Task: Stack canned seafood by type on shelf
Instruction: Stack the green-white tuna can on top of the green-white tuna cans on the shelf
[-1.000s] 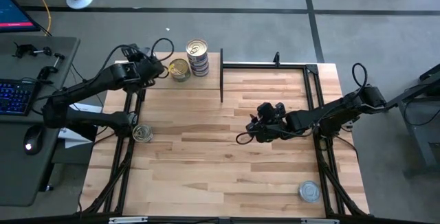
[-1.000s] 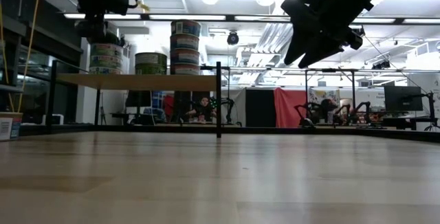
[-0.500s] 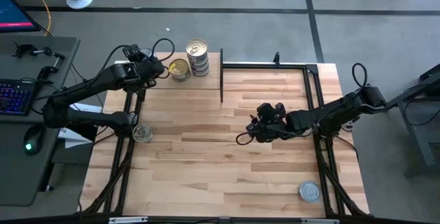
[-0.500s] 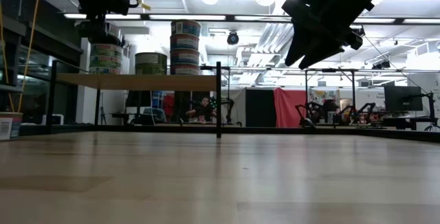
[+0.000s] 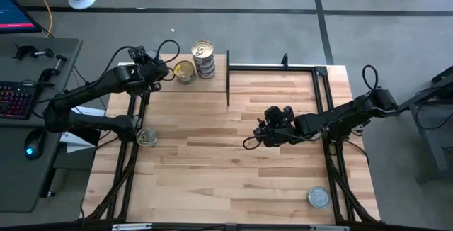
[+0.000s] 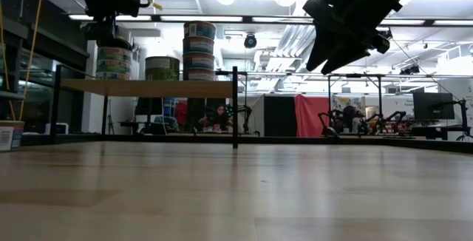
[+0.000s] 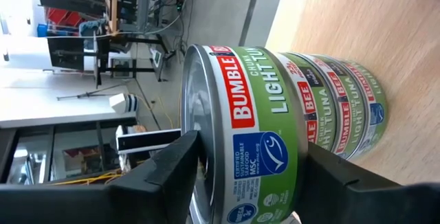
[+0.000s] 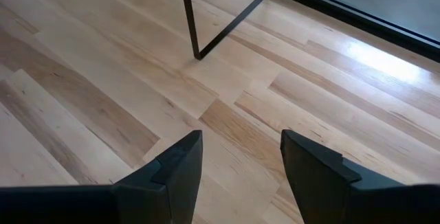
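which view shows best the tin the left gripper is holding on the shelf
The left wrist view: the round green-labelled tuna tin sits between the left gripper fingers, atop three matching tins. The low view shows only that stack's side on the light-wood shelf. In the high view the arm hides it; the right wrist view shows none of it.

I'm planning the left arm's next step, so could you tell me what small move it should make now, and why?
Probably open the left gripper and lift clear. Its fingers sit on either side of the top green tuna tin, and that tin looks seated squarely on the green stack on the shelf. The right gripper hangs open and empty over the table.
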`<state>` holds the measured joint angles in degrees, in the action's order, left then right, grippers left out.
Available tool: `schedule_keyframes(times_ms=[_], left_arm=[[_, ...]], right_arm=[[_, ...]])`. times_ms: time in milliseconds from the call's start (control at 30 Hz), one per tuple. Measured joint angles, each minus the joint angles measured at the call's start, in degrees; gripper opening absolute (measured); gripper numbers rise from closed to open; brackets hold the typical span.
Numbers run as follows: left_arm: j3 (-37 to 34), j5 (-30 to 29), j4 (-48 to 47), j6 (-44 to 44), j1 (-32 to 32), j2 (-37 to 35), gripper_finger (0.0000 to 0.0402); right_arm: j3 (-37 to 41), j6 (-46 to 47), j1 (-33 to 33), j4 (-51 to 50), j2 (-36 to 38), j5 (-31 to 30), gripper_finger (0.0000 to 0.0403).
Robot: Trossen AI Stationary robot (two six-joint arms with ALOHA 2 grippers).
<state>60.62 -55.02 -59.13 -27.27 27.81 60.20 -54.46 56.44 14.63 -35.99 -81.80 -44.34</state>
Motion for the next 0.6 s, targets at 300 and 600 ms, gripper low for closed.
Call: schedule_keyframes(times_ms=[300, 600], left_arm=[[0.1, 0.1, 0.3, 0.0, 1.7, -0.1, 0.0253], [0.1, -1.3, 0.1, 0.2, 2.2, -0.1, 0.0293]], right_arm=[[0.0, 0.0, 0.0, 0.0, 0.0, 0.0, 0.0187], [0.0, 0.0, 0.0, 0.0, 0.0, 0.1, 0.0187]])
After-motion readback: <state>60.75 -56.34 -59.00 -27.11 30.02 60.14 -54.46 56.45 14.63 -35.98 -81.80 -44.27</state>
